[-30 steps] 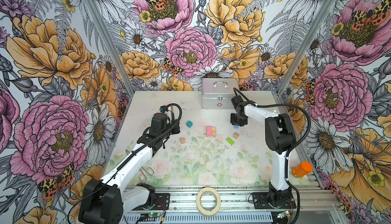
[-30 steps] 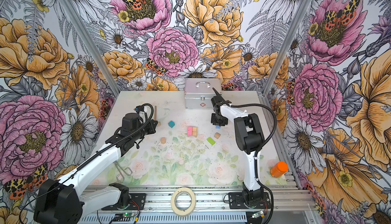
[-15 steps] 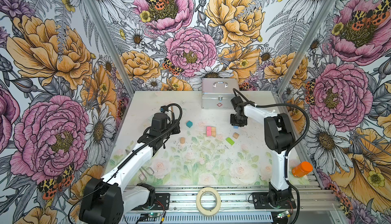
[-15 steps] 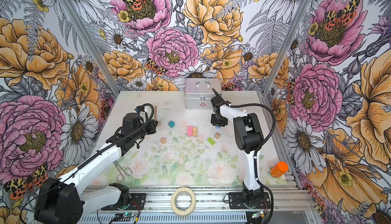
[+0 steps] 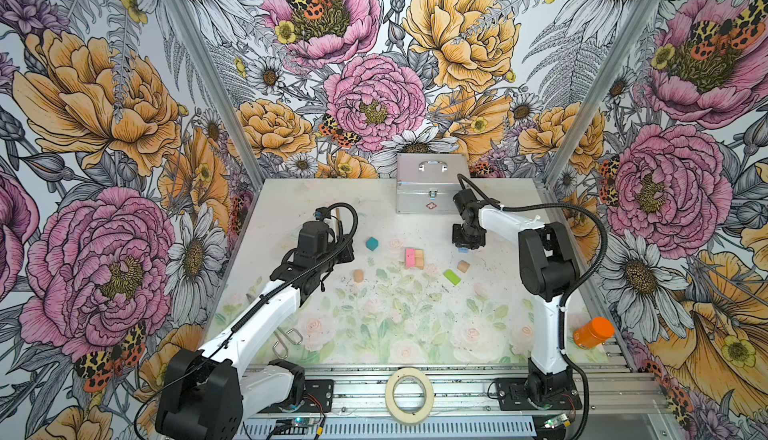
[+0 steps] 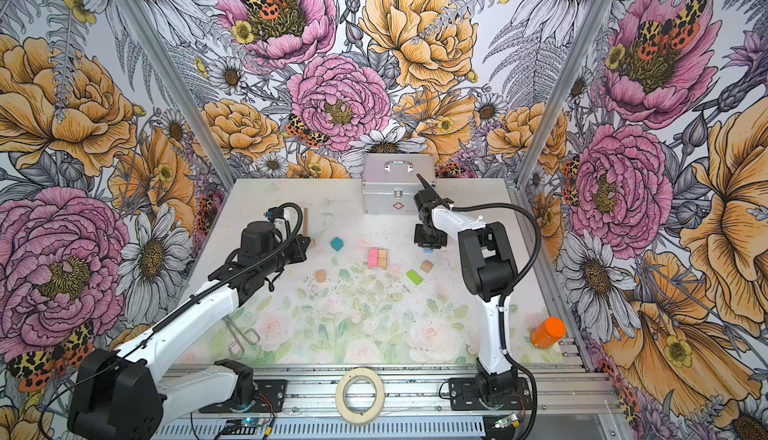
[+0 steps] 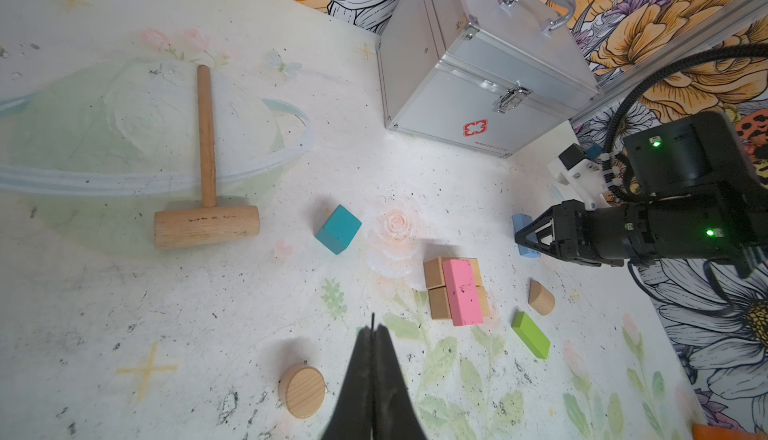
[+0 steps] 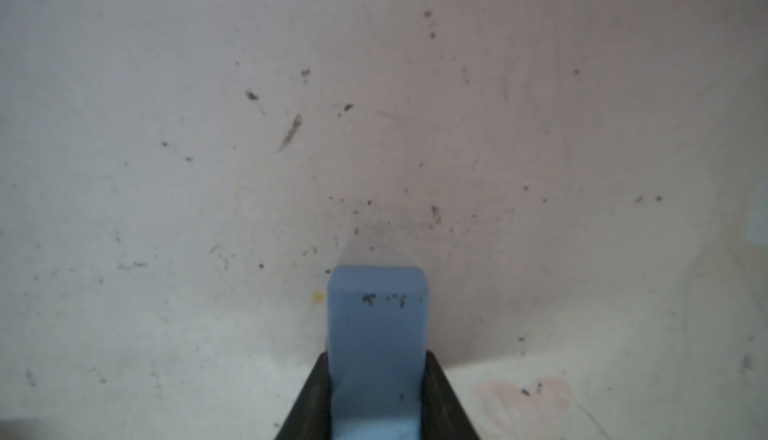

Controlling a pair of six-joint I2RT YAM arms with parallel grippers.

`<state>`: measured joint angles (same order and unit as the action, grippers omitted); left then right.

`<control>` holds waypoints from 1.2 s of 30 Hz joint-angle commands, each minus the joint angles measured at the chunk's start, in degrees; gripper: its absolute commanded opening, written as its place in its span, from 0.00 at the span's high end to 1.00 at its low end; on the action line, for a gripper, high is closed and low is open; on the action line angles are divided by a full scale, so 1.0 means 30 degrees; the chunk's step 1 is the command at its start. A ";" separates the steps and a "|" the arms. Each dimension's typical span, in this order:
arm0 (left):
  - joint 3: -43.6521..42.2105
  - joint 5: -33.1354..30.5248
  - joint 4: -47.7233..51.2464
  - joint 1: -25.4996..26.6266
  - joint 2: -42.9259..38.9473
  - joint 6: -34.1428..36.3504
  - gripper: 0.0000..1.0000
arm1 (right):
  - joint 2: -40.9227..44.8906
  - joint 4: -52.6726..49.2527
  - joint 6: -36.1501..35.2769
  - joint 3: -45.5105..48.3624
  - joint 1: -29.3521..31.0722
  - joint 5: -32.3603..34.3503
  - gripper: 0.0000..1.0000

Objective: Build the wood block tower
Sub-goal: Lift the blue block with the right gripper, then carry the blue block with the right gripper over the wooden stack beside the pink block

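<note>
Blue block (image 8: 376, 321) pinched by right gripper (image 8: 377, 369); left gripper (image 7: 373, 336) closed empty; case (image 7: 478, 97) latched.

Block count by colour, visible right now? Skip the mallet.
pink block: 1
tan blocks: 4 (two at the pink block, a cylinder, a rounded piece)
green block: 1
teal block: 1
light blue block: 1, held in the right gripper
Total: 8 visible

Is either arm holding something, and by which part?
The right gripper clamps the light blue block, jaws on its opposite sides; the left gripper holds nothing.
</note>
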<state>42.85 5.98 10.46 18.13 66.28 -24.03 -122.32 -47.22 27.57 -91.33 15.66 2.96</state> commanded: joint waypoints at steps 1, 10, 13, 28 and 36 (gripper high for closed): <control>0.0420 -0.0107 -0.0204 0.0091 0.0113 -0.0134 0.98 | 0.0826 0.0063 0.0345 0.0179 0.0040 0.0306 0.86; 0.0272 -0.0118 -0.0351 0.0094 0.0085 -0.0149 0.98 | 0.1489 -0.1313 0.0466 -0.0666 0.1100 0.1144 1.00; 0.0239 -0.0087 -0.0375 0.0109 0.0026 -0.0124 0.98 | 0.1813 -0.1529 0.0680 -0.0802 0.1636 0.1135 1.00; -0.0162 -0.0044 -0.0498 0.0006 -0.0451 -0.0106 0.97 | 0.2382 -0.1662 0.2695 -0.1050 0.4636 0.0573 1.00; -0.0309 -0.0053 -0.0575 -0.0072 -0.0553 -0.0104 0.97 | 0.1942 -0.1665 0.3400 -0.1435 0.5634 0.0475 1.00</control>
<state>42.57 5.98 10.11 18.13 65.98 -24.01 -117.69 -52.03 36.07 -93.76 31.92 4.60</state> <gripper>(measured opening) 0.046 0.307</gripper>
